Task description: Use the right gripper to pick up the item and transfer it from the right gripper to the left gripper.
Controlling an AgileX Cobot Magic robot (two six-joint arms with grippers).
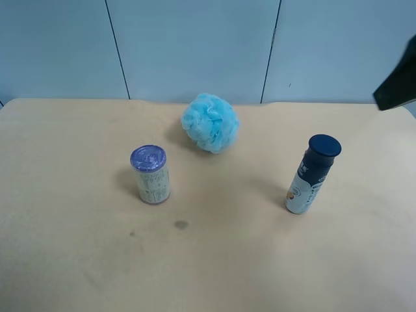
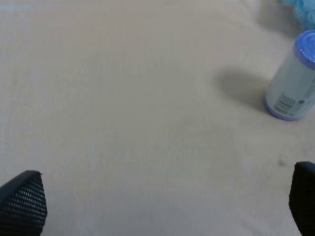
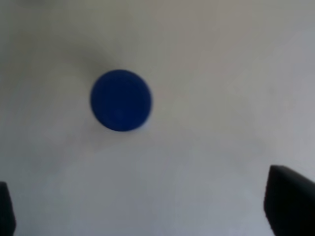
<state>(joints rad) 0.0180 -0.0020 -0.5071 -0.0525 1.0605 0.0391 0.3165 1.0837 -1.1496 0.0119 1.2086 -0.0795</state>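
- The item (image 1: 312, 174), a slim bottle with a dark blue cap and a pale lower part, stands upright on the table (image 1: 214, 260). It is well apart from the purple-lidded can (image 1: 151, 174) and the blue bath puff (image 1: 210, 122).
- The right gripper (image 3: 147, 211) hangs above the bottle and looks down on the round cap (image 3: 120, 100). Its fingers (image 3: 290, 201) are spread wide with nothing between them. The cap sits off to one side of the gap, not centred in it.
- The left gripper (image 2: 162, 201) is over bare table near the can, with its fingers wide apart and empty.
- The bottle looks like stiff, smooth plastic, and it is probably light. Its round wall could slip or twist in a loose pinch.
- It is tall on a narrow base, so a nudge from one finger would likely tip it.
- The best hold is probably across the dark upper body just under the cap, with the fingers squared to either side. That leaves the pale lower half free for the left gripper to take.
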